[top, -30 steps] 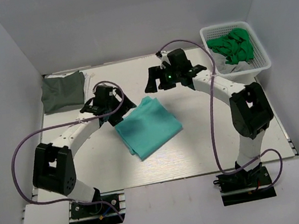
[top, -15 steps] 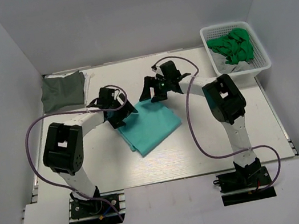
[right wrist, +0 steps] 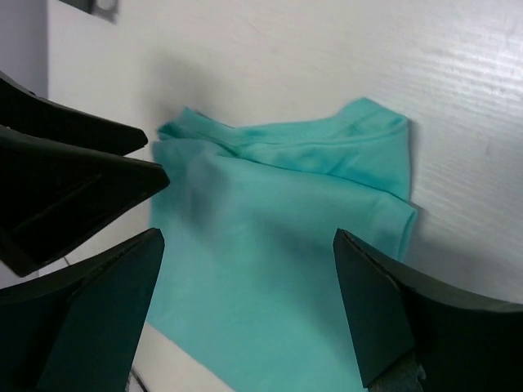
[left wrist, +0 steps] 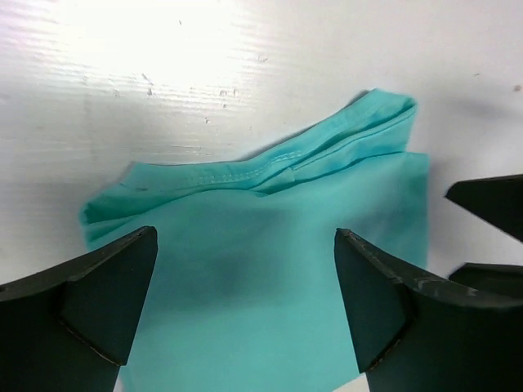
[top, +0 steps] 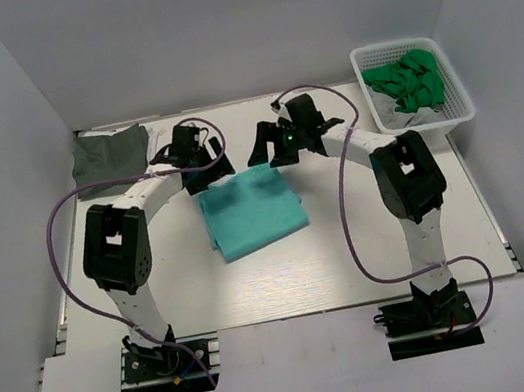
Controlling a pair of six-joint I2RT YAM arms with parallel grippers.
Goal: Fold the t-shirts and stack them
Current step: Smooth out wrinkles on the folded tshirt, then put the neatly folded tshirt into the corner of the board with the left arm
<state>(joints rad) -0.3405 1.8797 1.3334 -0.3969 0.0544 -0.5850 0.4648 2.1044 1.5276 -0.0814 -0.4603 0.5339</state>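
Observation:
A folded teal t-shirt [top: 250, 216] lies flat in the middle of the table; it fills the left wrist view [left wrist: 270, 245] and the right wrist view [right wrist: 286, 245]. My left gripper [top: 202, 169] is open and empty, just above the shirt's far left corner. My right gripper [top: 272, 154] is open and empty, just above the shirt's far right corner. A folded grey-green t-shirt [top: 109, 159] lies at the far left. Crumpled green t-shirts [top: 408, 79] sit in a white basket [top: 450, 112] at the far right.
White walls close in the table on the left, back and right. The left arm's fingers show at the left of the right wrist view [right wrist: 65, 180]. Purple cables loop beside both arms.
The left gripper has moved toward the far side of the table. The teal shirt has turned from a slanted lie to squarer with the table and shifted a little to the left.

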